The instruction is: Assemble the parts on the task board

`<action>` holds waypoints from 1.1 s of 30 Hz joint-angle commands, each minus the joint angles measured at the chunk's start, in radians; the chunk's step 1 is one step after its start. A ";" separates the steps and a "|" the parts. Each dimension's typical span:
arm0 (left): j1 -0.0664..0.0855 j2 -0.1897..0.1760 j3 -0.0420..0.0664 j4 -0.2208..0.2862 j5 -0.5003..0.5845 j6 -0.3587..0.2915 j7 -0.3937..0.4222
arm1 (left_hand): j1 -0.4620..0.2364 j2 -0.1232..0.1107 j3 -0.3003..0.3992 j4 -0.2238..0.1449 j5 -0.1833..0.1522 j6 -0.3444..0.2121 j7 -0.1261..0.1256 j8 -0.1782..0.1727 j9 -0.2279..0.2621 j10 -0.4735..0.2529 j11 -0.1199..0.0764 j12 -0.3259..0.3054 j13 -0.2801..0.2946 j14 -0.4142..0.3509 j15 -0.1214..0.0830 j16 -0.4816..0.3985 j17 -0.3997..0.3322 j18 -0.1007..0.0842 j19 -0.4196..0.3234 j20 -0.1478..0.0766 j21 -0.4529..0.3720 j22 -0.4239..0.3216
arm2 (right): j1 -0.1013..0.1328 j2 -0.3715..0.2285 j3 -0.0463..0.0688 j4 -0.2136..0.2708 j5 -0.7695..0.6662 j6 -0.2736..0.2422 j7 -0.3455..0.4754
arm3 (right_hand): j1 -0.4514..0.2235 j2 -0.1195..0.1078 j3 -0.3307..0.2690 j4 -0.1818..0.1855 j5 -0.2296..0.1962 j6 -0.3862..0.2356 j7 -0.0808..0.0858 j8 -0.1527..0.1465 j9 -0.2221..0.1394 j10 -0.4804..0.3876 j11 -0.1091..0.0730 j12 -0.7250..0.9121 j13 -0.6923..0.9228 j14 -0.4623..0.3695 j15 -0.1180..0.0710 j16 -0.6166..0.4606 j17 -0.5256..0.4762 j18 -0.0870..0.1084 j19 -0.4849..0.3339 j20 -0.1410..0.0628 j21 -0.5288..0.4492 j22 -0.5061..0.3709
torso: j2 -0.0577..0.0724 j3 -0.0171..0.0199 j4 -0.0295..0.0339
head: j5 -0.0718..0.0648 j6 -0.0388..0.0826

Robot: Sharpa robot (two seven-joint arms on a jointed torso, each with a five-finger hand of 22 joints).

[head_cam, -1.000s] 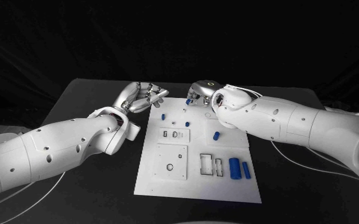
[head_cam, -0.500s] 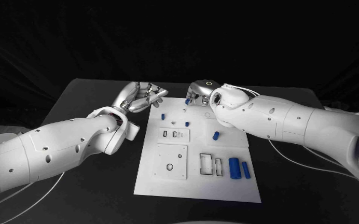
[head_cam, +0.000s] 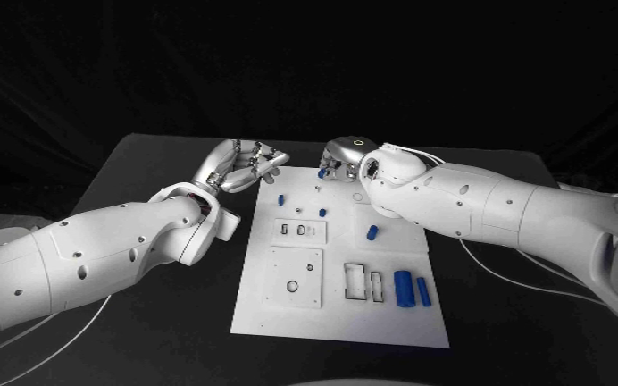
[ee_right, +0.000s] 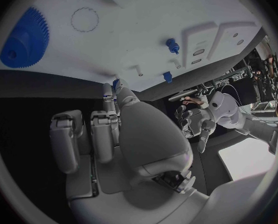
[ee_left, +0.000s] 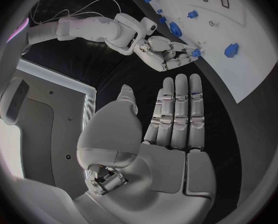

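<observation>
right hand (head_cam: 338,161) now slightly further left, pinching a small blue part (ee_left: 195,53) over the task board (head_cam: 387,314); left hand (head_cam: 242,167) still spread, empty

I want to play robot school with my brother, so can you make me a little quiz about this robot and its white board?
1. True or false: the left hand holds a blue part.
2. Where do the two long blue parts lie? A: on the task board. B: in a bowl. C: on the floor.
3. Fill in: the toothed gear is coloured ___.
Key: 1 false, its fingers are stretched out with nothing in them; 2 A; 3 blue.
</observation>
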 commanded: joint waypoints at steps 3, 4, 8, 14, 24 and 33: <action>0.003 0.002 0.001 0.004 -0.003 0.006 0.006 | 0.004 0.009 -0.007 0.002 -0.003 0.008 0.003 -0.006 0.001 -0.006 0.003 -0.005 0.002 -0.005 -0.001 -0.004 0.002 0.018 -0.007 0.002 -0.005 0.001 | -0.002 0.002 0.000 -0.005 -0.014 0.023 -0.011 | 0.002 -0.009 0.005 0.005 0.006 0.009 -0.006 0.003 0.000 0.001 0.004 -0.008 -0.001 0.104 0.004 0.004 0.263 -0.007 0.105 0.005 0.004 0.263 | -0.001 -0.0007 0.0013 | 0.000 -0.004; 0.003 0.002 0.001 0.004 -0.003 0.006 0.006 | 0.004 0.009 -0.007 0.002 -0.003 0.008 0.003 -0.006 0.001 -0.006 0.003 -0.005 0.002 -0.005 -0.001 -0.004 0.002 0.018 -0.007 0.002 -0.005 0.001 | -0.002 0.002 0.000 -0.006 -0.014 0.026 -0.013 | 0.002 -0.009 0.005 0.005 0.006 0.009 -0.006 0.003 0.000 0.001 0.004 -0.008 -0.001 0.104 0.004 0.004 0.263 -0.007 0.105 0.005 0.004 0.263 | -0.001 -0.0007 0.0009 | 0.000 -0.005; 0.004 0.001 0.001 0.006 -0.003 0.005 0.006 | 0.004 0.009 -0.007 0.002 -0.003 0.008 0.003 -0.006 0.001 -0.006 0.003 -0.005 0.002 -0.005 -0.001 -0.004 0.002 0.018 -0.007 0.002 -0.005 0.001 | -0.002 0.003 0.000 -0.007 -0.016 0.036 -0.016 | 0.001 -0.011 0.005 0.006 0.006 0.007 -0.005 0.001 -0.001 0.000 0.005 -0.010 -0.001 0.104 0.004 0.004 0.263 -0.007 0.105 0.005 0.004 0.263 | -0.003 -0.0010 0.0030 | -0.003 -0.006; 0.005 -0.001 0.001 0.010 -0.003 0.004 0.005 | 0.006 0.011 -0.009 0.002 -0.003 0.010 0.002 -0.009 0.002 -0.006 0.003 -0.006 0.003 -0.008 -0.001 -0.006 0.003 0.018 -0.009 0.003 -0.006 0.001 | -0.003 0.001 0.000 -0.006 -0.015 0.045 -0.023 | -0.006 -0.025 0.003 0.013 0.006 -0.006 -0.003 -0.011 -0.005 -0.012 0.007 -0.018 -0.002 0.104 0.003 0.004 0.263 -0.007 0.105 0.005 0.004 0.263 | -0.003 -0.0014 0.0055 | -0.005 -0.007; 0.006 0.001 0.001 0.005 -0.004 0.002 0.005 | 0.007 0.012 -0.009 0.002 -0.002 0.011 0.002 -0.010 0.002 -0.005 0.003 -0.007 0.004 -0.008 -0.001 -0.006 0.004 0.018 -0.009 0.003 -0.007 0.001 | -0.003 -0.004 0.000 0.005 -0.010 0.024 -0.032 | -0.105 -0.130 -0.067 0.051 0.002 -0.278 0.056 -0.041 -0.016 -0.156 0.054 -0.019 0.000 0.104 0.042 0.004 0.263 -0.007 0.105 0.036 0.004 0.263 | -0.004 -0.0023 0.0044 | -0.002 -0.004; 0.006 0.009 0.001 -0.003 -0.004 0.004 0.009 | 0.009 0.014 -0.012 0.002 -0.002 0.013 0.003 -0.014 0.003 -0.007 0.003 -0.009 0.005 -0.012 0.000 -0.008 0.006 0.018 -0.012 0.004 -0.008 0.001 | -0.007 -0.042 0.000 0.060 0.045 -0.060 -0.032 | -0.135 -0.144 -0.065 0.067 0.001 -0.296 0.074 -0.034 -0.011 -0.187 0.068 -0.016 0.002 0.104 0.056 0.004 0.263 -0.007 0.105 0.050 0.004 0.263 | -0.004 -0.0012 0.0024 | 0.003 0.003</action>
